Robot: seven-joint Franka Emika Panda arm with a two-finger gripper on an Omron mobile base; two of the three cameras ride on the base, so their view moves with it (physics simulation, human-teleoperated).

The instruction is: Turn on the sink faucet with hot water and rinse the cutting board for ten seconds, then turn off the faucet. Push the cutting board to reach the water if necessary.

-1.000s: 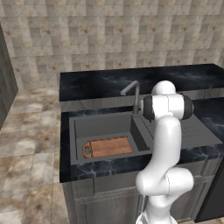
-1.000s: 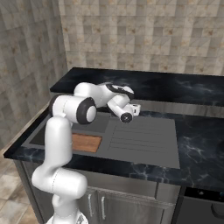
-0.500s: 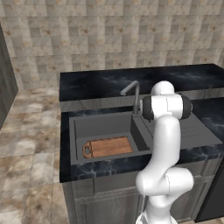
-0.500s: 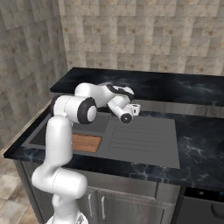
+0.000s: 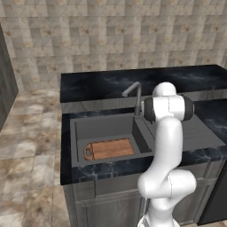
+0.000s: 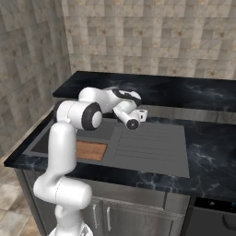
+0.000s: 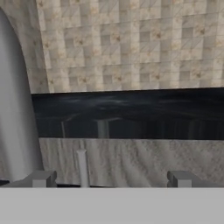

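A: Beside the sink faucet (image 5: 138, 98), on its drainboard side, the end effector (image 6: 144, 115) is held level, fingers spread, nothing gripped.

B: Lever position?

A: A thin upright rod is seen just left of centre, between the fingertips (image 7: 42, 178). No water noted. Cutting board (image 5: 109, 148) lies flat in the sink (image 5: 80, 128), long axis along the front edge.

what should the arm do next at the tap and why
Probably ease the gripper sideways toward the tap to reach its small lever. No water runs from the spout, the cutting board lies dry in the sink, and in the hand view the fingers stand apart with the thin lever between them, nearer one finger; contact can't be told.
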